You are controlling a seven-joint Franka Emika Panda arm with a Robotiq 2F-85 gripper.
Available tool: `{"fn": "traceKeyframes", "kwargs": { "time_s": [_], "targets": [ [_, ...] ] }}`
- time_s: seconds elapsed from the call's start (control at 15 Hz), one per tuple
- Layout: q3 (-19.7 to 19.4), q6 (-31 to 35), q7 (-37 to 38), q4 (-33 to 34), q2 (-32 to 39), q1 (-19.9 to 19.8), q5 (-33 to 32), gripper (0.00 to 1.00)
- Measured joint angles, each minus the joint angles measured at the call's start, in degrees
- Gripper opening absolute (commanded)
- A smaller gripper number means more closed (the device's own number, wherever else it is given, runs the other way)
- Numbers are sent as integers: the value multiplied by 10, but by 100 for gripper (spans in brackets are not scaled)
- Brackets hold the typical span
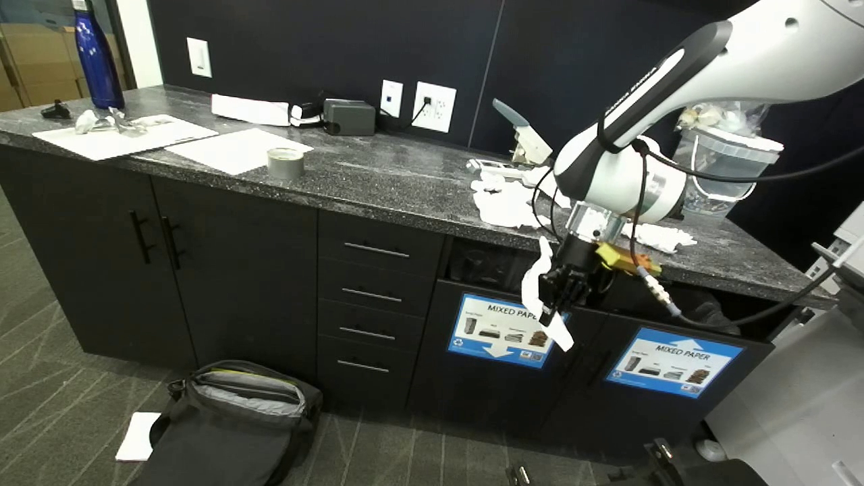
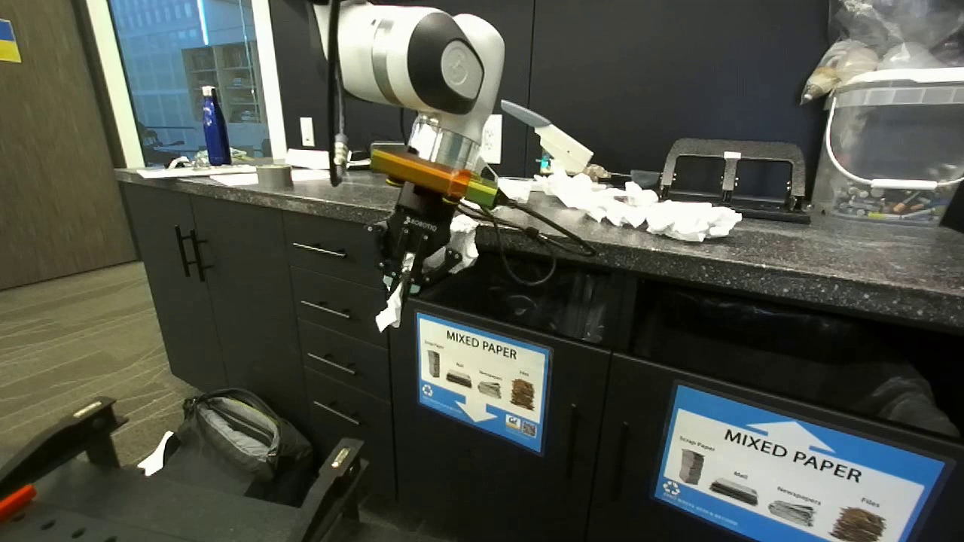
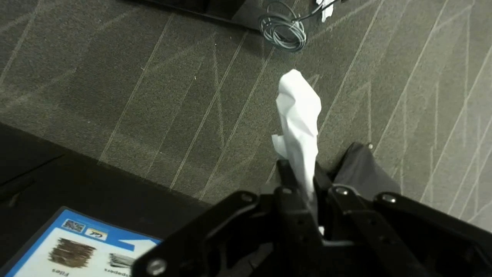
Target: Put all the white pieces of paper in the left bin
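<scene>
Carpet (image 3: 184, 96) behind pinched white paper (image 3: 300, 115), cable coil (image 3: 283, 41) wrist-view only.

A blue bottle (image 1: 98, 64) stood near the left end of the worktop (image 1: 378, 174), with a roll of tape (image 1: 285, 165) close to its front edge by two flat white sheets (image 1: 233, 150). A hole punch (image 2: 729, 177) and a clear bucket (image 2: 889, 150) stood toward the back edge; a dark bag (image 1: 233, 428) sat open on the carpet (image 1: 378, 439).

Jaws pinch one white scrap (image 2: 390, 309) — more crumpled white pieces (image 2: 689, 218) lie on the speckled counter (image 2: 836, 257).
</scene>
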Motion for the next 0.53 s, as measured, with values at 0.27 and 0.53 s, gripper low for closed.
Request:
{"fn": "traceKeyframes", "kwargs": {
  "time_s": [0.27, 0.53],
  "targets": [
    [-6, 40, 107, -43, 4, 12, -10, 14],
    [-15, 40, 174, -45, 12, 19, -33, 15]
  ]
}}
